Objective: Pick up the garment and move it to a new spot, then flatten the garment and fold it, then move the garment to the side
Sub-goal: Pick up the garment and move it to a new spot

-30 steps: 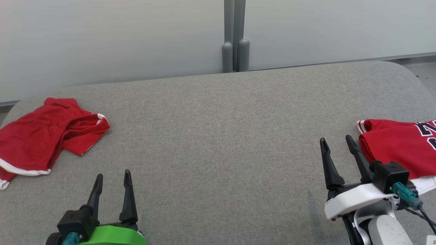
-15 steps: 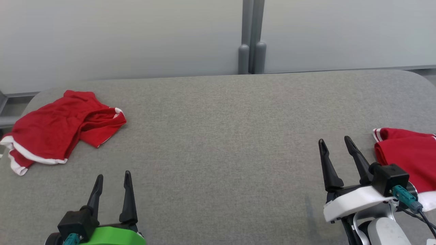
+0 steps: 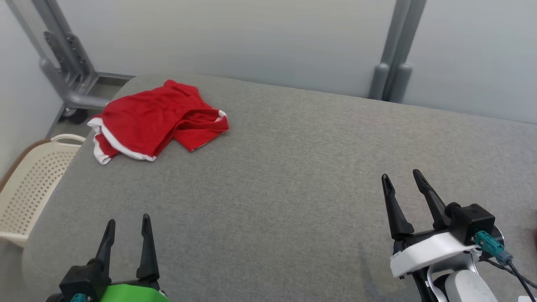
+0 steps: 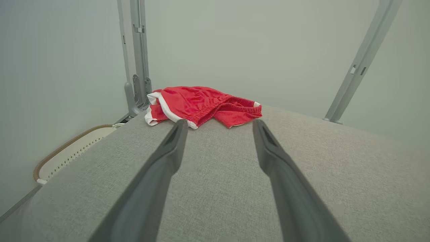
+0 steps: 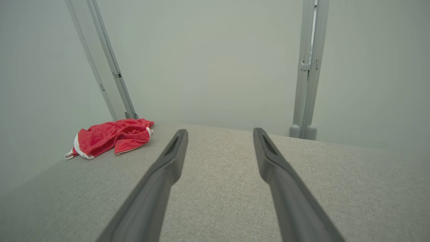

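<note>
Crumpled red garment (image 3: 144, 121), perhaps shorts, woven table (image 3: 293, 176)

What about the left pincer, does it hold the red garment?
No, the left pincer stands open and apart from the red garment.

The grey fabric table (image 3: 293, 176) has rounded corners; a crumpled red garment (image 3: 151, 121) lies near its far-left corner. White trim edges it.
</note>
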You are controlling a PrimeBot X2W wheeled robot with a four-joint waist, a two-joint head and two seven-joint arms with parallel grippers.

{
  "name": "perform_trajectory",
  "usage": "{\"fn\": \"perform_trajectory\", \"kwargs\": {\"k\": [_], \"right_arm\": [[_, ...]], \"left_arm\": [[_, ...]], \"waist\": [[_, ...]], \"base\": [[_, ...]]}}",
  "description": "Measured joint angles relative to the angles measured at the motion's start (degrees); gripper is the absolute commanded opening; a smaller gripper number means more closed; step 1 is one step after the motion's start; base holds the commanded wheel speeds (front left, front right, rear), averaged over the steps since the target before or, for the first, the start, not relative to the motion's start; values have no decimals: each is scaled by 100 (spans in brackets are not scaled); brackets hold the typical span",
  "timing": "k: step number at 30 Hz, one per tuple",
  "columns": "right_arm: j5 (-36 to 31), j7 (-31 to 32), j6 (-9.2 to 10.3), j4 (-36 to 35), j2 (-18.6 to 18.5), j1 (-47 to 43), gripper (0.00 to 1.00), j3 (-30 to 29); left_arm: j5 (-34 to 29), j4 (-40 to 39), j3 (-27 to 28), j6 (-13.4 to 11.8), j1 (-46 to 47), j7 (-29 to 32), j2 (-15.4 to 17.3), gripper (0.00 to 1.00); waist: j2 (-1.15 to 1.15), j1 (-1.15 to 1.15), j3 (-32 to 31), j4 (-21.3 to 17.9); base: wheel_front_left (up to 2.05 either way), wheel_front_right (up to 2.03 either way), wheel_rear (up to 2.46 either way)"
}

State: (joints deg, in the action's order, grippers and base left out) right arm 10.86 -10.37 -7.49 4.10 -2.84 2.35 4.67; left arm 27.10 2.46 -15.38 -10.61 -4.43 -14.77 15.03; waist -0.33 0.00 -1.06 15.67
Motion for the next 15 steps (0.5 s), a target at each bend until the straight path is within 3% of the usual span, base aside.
{"fn": "perform_trajectory", "kwargs": {"k": [9, 15], "right_arm": [[9, -26, 0, 55, 4, 19, 100, 94], [-47, -24, 0, 55, 7, 25, 100, 78]], "left_arm": [[58, -113, 29, -25, -202, 1, 13, 100], [100, -162, 35, -25, -202, 0, 20, 100]], "waist": [[0, 0, 13, 864], [0, 0, 51, 1149]], "base": [[0, 0, 0], [0, 0, 0]]}}
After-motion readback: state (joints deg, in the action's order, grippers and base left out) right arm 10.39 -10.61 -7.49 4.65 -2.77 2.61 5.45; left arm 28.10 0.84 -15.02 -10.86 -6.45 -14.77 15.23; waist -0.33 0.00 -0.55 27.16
